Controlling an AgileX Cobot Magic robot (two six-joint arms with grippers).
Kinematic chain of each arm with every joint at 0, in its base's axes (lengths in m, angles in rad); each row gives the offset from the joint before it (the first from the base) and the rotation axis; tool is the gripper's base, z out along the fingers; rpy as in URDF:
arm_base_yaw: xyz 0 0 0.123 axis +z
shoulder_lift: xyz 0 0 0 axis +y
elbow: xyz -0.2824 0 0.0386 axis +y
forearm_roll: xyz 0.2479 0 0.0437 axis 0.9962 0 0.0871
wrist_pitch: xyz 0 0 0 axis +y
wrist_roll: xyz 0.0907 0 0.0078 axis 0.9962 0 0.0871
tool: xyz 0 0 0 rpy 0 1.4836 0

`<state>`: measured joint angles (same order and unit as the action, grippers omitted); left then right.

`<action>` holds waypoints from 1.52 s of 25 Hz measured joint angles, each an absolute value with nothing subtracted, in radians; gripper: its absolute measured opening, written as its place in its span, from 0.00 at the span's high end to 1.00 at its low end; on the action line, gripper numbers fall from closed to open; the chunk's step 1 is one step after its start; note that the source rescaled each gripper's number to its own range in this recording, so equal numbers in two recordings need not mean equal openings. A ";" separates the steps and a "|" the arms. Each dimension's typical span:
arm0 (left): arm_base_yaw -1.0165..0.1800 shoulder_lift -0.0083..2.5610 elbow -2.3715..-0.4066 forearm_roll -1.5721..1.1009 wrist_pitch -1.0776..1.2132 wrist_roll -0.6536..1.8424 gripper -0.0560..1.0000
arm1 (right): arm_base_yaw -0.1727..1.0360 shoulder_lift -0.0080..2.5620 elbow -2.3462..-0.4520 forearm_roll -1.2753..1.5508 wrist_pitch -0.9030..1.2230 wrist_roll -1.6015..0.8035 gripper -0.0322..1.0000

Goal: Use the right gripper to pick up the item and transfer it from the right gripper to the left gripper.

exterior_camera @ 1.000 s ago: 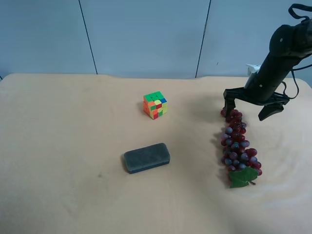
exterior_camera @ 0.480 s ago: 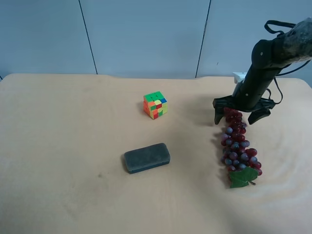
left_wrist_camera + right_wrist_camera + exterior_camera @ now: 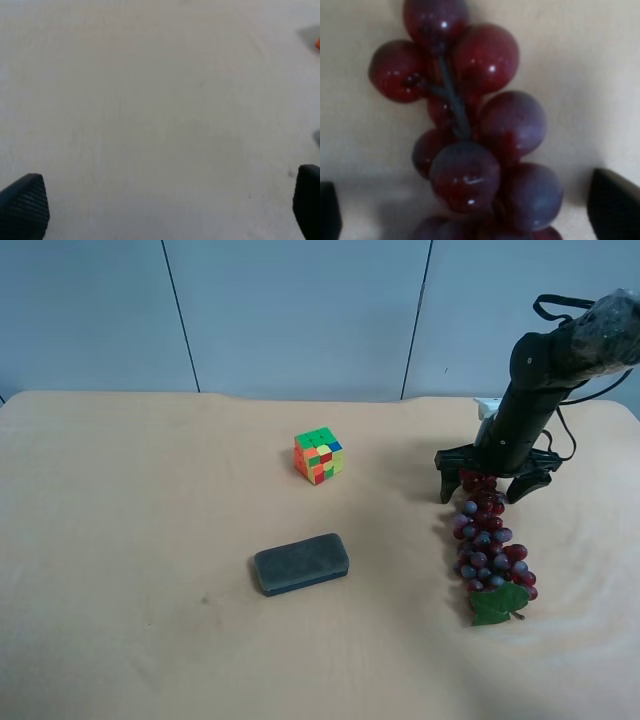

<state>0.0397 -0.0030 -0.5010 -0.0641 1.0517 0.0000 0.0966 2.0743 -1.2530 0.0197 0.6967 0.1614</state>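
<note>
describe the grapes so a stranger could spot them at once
On the tan table, look to the exterior high view's right, at the black right gripper. The long bunch of dark red and purplish artificial grapes lies there, and unlike the multicoloured cube and dark grey-green oblong case, it ends in a green leaf.

The exterior high camera looks down from well off over the tan table [image 3: 150,640], a grey wall [image 3: 300,310] across the top of its frame. The right wrist camera hangs close over the bunch of grapes [image 3: 470,165] (soft with nearness), which the exterior frame shows at its right; the left wrist camera faces the table's plain surface from nearby.
</note>
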 joint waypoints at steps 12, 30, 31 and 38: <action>0.040 -0.003 -0.501 -0.064 1.054 0.000 0.00 | 0.097 2.074 -1.253 0.012 0.668 0.161 0.39; 0.040 -0.003 -0.501 -0.064 1.054 0.000 0.00 | 0.097 2.074 -1.253 0.012 0.647 0.161 0.55; 0.040 -0.003 -0.501 -0.064 1.054 0.000 0.00 | 0.097 2.074 -1.253 0.012 0.647 0.161 0.57; 0.040 -0.003 -0.501 -0.064 1.054 0.000 0.00 | 0.097 2.074 -1.253 0.012 0.647 0.161 0.89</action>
